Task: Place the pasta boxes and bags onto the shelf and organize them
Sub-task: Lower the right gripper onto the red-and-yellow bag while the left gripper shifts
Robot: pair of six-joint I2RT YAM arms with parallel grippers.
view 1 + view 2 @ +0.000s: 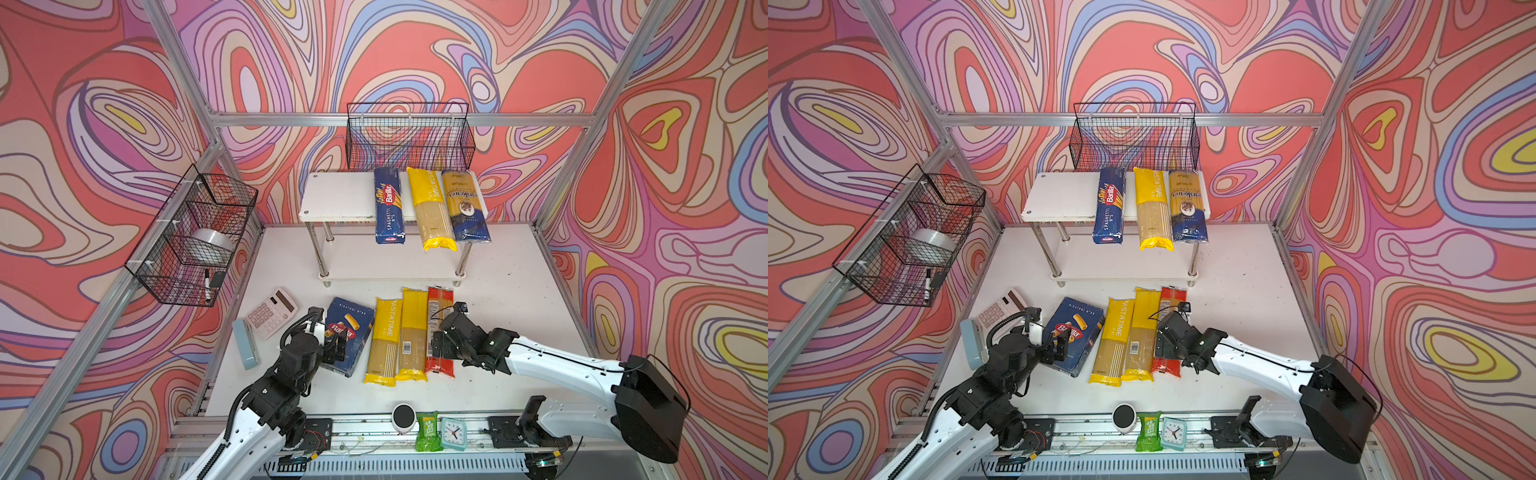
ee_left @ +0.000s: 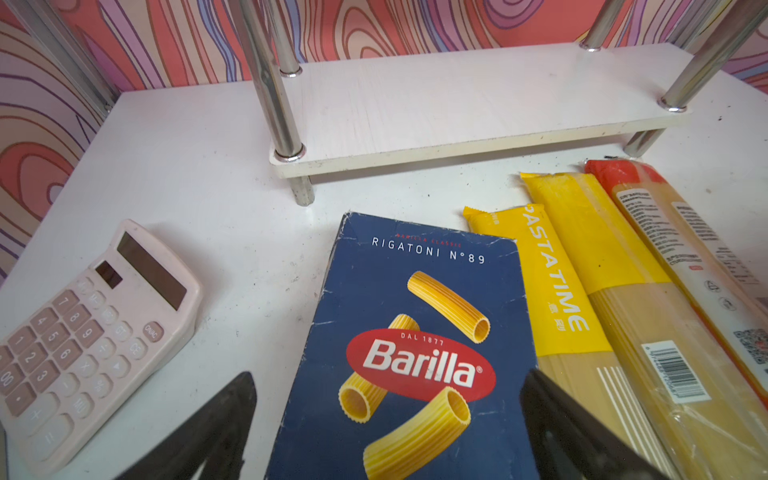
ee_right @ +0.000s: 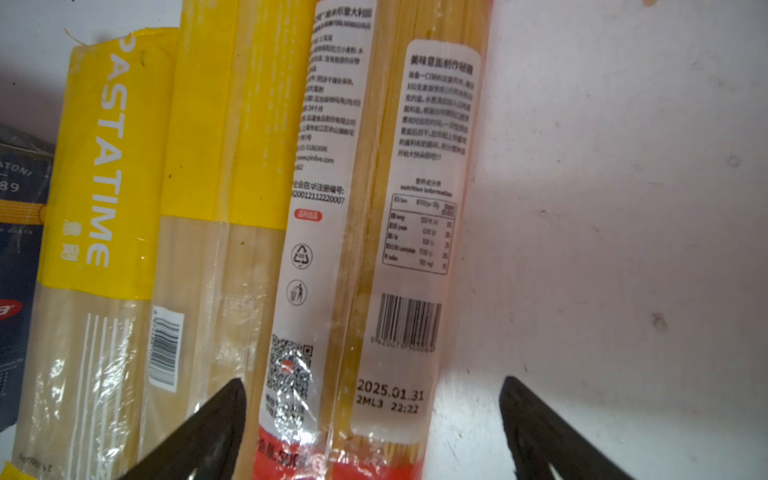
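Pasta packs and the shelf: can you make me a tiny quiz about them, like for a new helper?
1. True or false: the top board of the shelf holds three pasta packs.
2. Which thing lies right under the open right gripper? A: red-ended bag. B: calculator. C: clock.
3. Fill in: ___ pasta packs lie on the table.
Key: 1 true; 2 A; 3 four.

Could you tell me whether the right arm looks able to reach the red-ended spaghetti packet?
Probably yes: the right gripper hangs open right over the red-ended packet, and the table on its outer side is bare. The yellow-ended packet close against its other edge leaves one finger little room.
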